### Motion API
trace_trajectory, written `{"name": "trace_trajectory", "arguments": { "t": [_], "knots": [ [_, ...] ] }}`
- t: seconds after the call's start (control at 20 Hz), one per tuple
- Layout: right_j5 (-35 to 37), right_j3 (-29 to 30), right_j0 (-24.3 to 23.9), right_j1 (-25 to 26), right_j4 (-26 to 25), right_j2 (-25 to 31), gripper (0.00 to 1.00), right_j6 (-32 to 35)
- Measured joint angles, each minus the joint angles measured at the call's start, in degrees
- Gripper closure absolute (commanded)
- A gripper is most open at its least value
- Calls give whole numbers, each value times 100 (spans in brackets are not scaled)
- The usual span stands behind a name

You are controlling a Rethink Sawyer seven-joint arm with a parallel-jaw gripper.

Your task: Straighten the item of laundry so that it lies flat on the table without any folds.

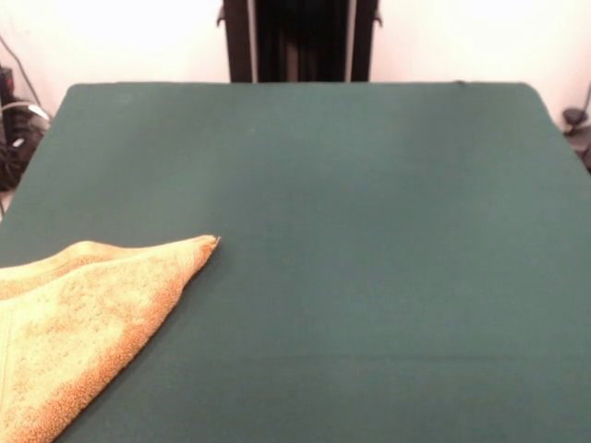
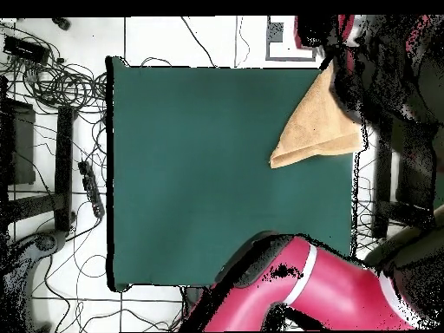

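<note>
Gripper: neither view shows it, so the state of its fingers cannot be told; nothing is seen holding or touching the towel (image 1: 78,318).

Towel: orange-yellow terry cloth, lying at the table's (image 1: 369,277) near left corner in the front view; it is doubled over on itself, one layer over another, tapering to a point that aims toward the table's middle; its left and near parts run out of the frame, so its full outline is not visible there.

Edges and room: the rest of the green surface shows bare, from the towel's point across to the right edge and back to the far edge; cables and dark gear lie on the floor beyond the left and right edges.

Overhead view: the towel (image 2: 316,126) sits at the table's (image 2: 199,173) upper right corner, a triangle with its tip pointing inward, its outer side reaching the right edge; the red and black arm (image 2: 312,282) shows at the bottom, lying over the lower right corner, well apart from the towel; the front view shows none of the arm, only the dark pedestal (image 1: 300,41) past the far edge.
</note>
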Motion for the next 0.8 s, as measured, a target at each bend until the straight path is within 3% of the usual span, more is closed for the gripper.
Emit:
{"name": "trace_trajectory", "arguments": {
  "t": [0.25,0.5,0.8],
  "knots": [
    [-543,546,109,-202,-4,0,100,0],
    [-1660,1816,399,-613,25,-2,100,0],
    [-2473,2989,671,-940,284,-187,100,-1]
  ]
}}
